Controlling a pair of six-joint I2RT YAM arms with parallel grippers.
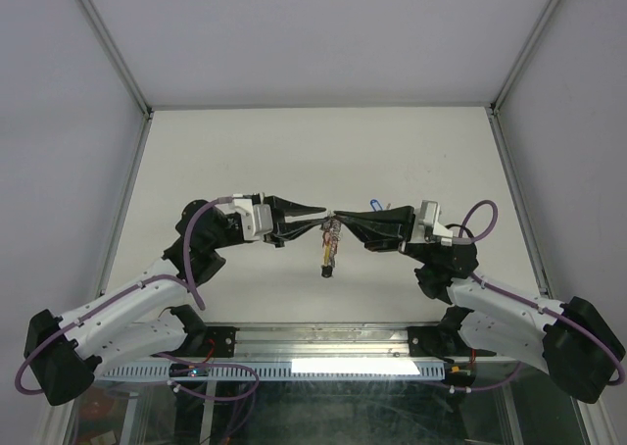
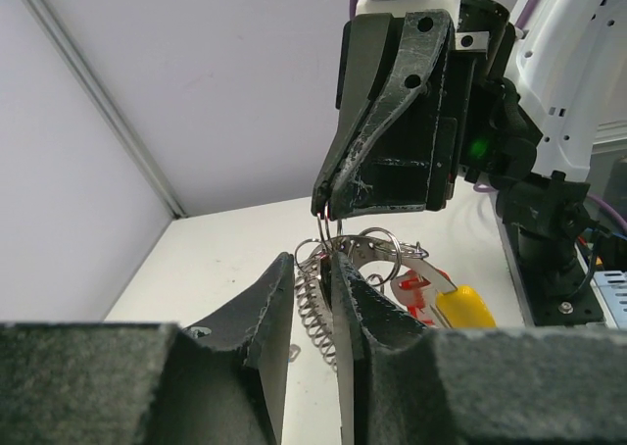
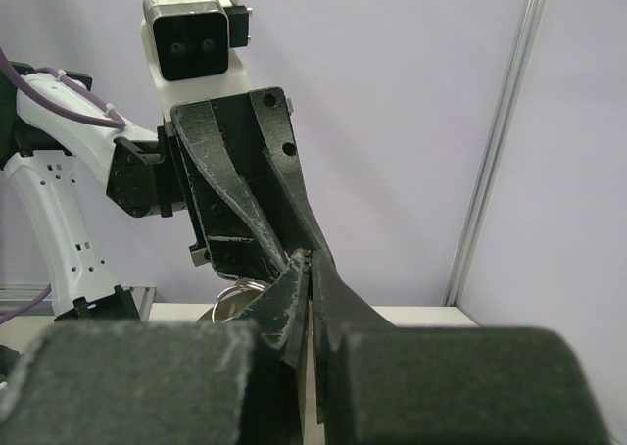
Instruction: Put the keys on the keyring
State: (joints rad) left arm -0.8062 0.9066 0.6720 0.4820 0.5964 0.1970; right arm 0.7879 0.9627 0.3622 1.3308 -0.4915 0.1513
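My two grippers meet tip to tip above the middle of the table. The left gripper [image 1: 326, 212] [image 2: 312, 262] is partly open around the ribbed, coil-like keyring [image 2: 315, 308], which hangs between its fingers. The right gripper [image 1: 340, 216] [image 3: 312, 264] comes in from the other side and is shut on a thin wire loop [image 2: 323, 231] at the top of the keyring. Several keys [image 1: 330, 249] dangle below the grippers. A yellow tag [image 2: 468, 308] and a red tag [image 2: 421, 286] show in the left wrist view. A silver loop [image 3: 227, 303] shows in the right wrist view.
The white table [image 1: 245, 161] is walled by white panels with metal frame posts [image 1: 108, 43] at the back corners. A metal rail [image 1: 323, 347] runs along the near edge by the arm bases.
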